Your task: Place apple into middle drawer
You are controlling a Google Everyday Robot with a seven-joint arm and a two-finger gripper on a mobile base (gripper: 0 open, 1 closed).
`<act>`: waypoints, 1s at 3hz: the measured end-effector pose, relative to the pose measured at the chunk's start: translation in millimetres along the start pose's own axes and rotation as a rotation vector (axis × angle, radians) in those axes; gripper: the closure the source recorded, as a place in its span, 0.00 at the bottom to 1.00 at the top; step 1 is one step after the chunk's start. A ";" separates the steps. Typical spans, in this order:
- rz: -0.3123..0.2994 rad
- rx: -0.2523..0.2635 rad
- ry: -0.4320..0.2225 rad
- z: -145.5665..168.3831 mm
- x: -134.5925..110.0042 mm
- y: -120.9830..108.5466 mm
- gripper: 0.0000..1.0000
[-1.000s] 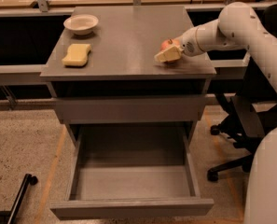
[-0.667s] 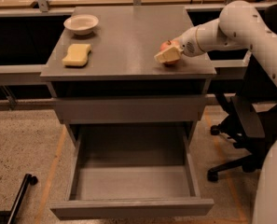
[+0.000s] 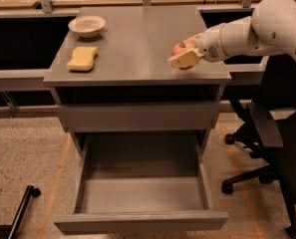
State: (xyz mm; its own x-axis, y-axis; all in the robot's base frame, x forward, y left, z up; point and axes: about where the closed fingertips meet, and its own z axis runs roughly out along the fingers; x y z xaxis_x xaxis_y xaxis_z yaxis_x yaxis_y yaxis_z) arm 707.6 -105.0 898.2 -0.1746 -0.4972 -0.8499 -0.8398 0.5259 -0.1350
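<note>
Gripper point(image 3: 185, 56), clamped on the apple point(image 3: 178, 47), at the cabinet top's point(image 3: 137, 39) right edge. Middle drawer point(image 3: 140, 193) below stands open.

Gripper point(image 3: 184, 57) at apple point(image 3: 178, 47) just above tabletop point(image 3: 137, 41) (right edge), middle drawer point(image 3: 141, 197) below.

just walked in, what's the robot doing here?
The claw is at the apple, near the right edge of the cabinet top as the camera sees it. The middle drawer below stands pulled open, and the apple is not in it yet. A yellow sponge and a white bowl sit on the top's left side.
</note>
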 end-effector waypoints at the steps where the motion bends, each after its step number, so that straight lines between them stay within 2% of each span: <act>1: -0.047 -0.125 -0.016 -17.7 0.5 52.6 1.00; 2: -0.037 -0.237 0.005 -16.3 20.9 101.1 1.00; 3: -0.037 -0.237 0.005 -16.2 20.9 101.2 1.00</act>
State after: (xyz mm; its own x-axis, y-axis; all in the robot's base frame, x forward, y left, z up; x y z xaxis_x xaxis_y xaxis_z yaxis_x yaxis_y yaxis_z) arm 610.7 -73.4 875.0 -0.1435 -0.5164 -0.8442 -0.9426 0.3311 -0.0423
